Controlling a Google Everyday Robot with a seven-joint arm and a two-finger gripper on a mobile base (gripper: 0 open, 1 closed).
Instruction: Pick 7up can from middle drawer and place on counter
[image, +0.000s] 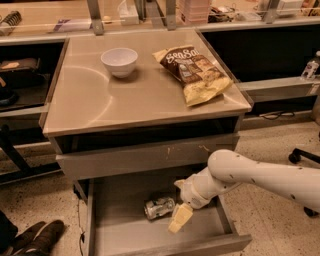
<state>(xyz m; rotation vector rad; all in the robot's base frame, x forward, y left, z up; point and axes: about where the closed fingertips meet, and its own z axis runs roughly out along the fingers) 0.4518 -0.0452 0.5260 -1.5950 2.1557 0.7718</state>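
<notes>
Reaching in is the step in hand: the pincer (176, 206), tips apart, hangs just beside the 7up can (159, 208) lying near the centre of the middle drawer's (130, 235) floor, and should next straddle and clamp it.

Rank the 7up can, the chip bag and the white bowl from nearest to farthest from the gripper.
The gripper hangs low inside the middle drawer.
1. 7up can: right beside it on the drawer floor.
2. chip bag: up on the counter, picture right.
3. white bowl: counter's far left.

Warm light; claw (176, 204) over dim drawer (130, 236)
</notes>
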